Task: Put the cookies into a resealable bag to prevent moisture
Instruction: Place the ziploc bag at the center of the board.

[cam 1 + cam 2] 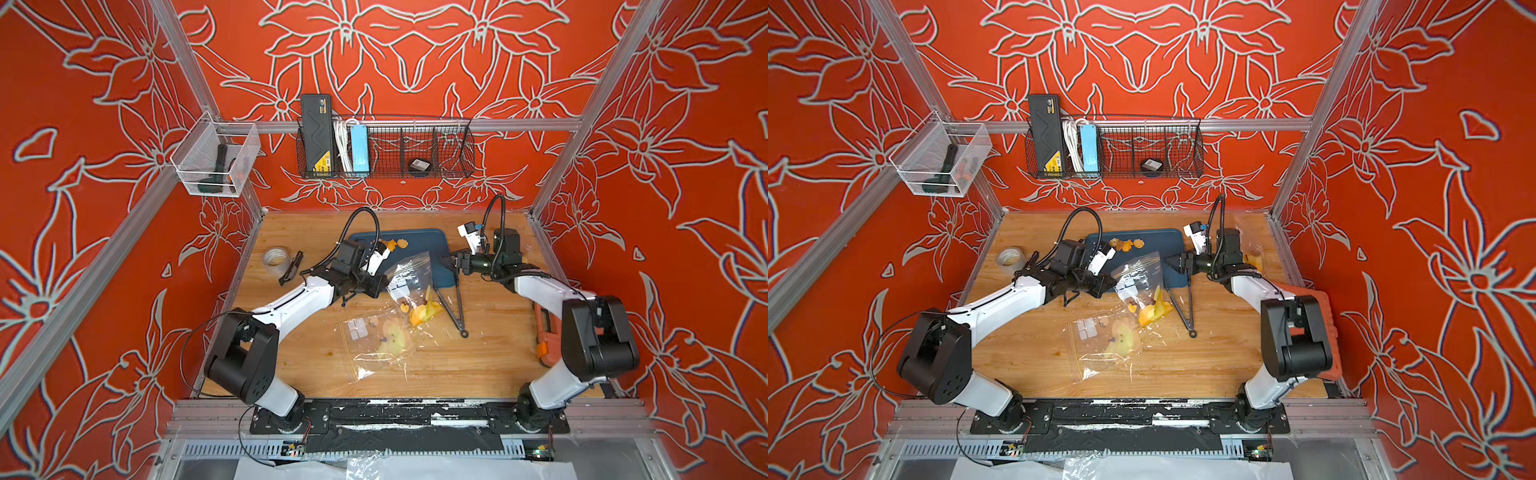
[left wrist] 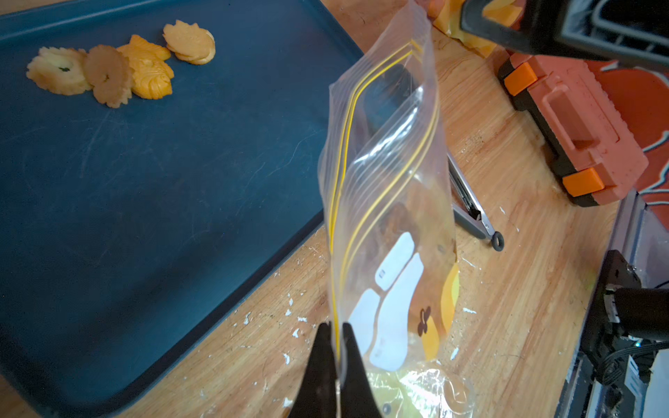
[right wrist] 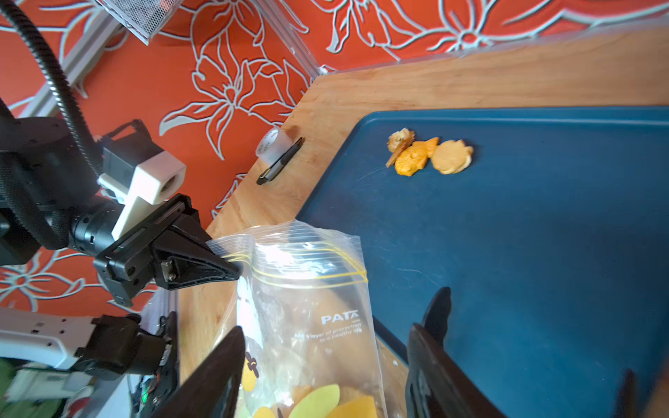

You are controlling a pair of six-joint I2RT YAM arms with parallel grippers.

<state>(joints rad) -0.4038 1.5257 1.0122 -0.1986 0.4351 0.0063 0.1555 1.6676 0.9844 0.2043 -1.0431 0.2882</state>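
Left gripper [image 2: 336,327] pinches the resealable bag's [image 2: 383,163] rim upright, seemingly for loading; right gripper [image 3: 340,311] gapes empty; cookies [image 2: 119,68] sit by the tray's [image 2: 181,217] far edge.

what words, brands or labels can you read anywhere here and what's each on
"PATA": white print on the upright clear bag.
"Add a layer of protection": smaller line beneath, blurred, a likely reading; the rest is illegible.
Tape roll: printed marks, too small to read.
Black box in the wire basket: yellow label, too small to read.
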